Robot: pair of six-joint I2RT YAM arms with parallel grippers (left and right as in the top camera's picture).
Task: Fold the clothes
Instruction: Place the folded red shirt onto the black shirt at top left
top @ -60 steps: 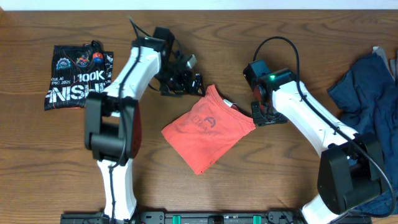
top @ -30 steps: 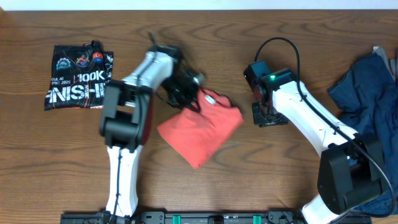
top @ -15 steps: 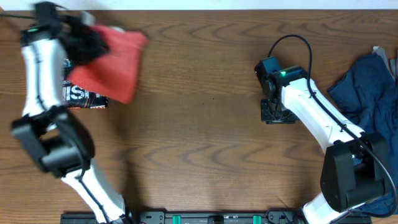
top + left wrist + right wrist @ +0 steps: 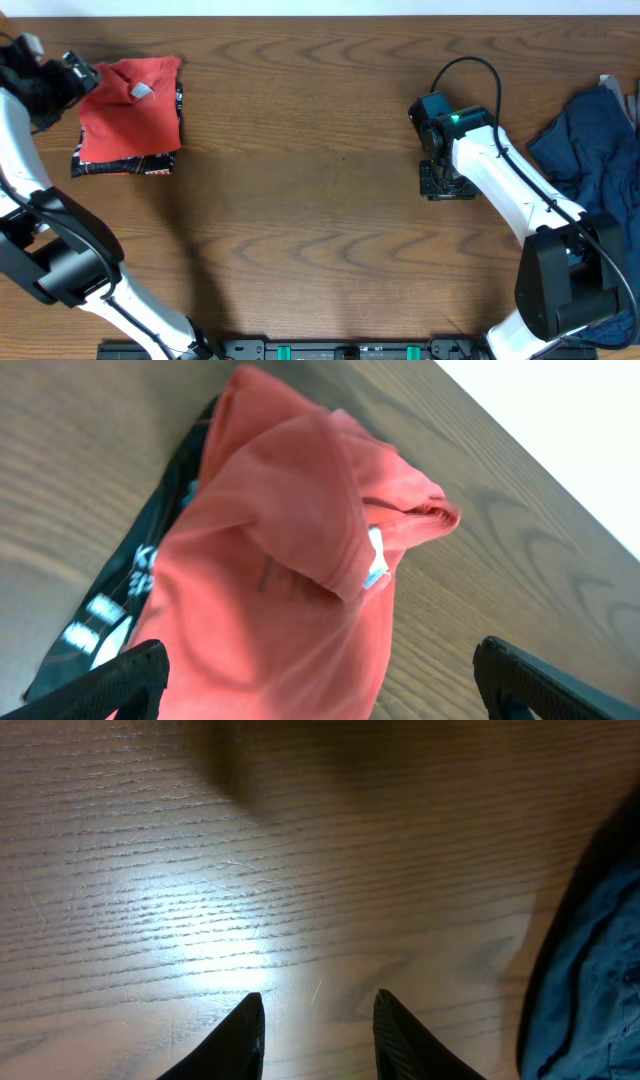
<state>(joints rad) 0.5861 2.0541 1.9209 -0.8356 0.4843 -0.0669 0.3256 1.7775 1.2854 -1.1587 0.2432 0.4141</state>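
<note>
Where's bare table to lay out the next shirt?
Free: table centre, between the orange-red shirt and the right pincer. Crowded: far-left corner, where it lies on the black shirt; right edge, navy shirt.

Folded T-shirt [image 4: 130, 108] on another shirt [image 4: 122, 167] at table's [image 4: 320, 200] far left; crumpled shirt [image 4: 590, 160] far right.

Wooden table [image 4: 320, 200] bears a folded black shirt [image 4: 110, 167]; a blue garment [image 4: 595, 150], seemingly crumpled.

Orange-red shirt [image 4: 125, 115] in the upper left, plain with a small pale tag. Peeking out under it, a black shirt [image 4: 120, 166] with white lettering. Navy blue garment [image 4: 590, 150] at the right edge. Table [image 4: 300, 200] is brown woodgrain.
</note>
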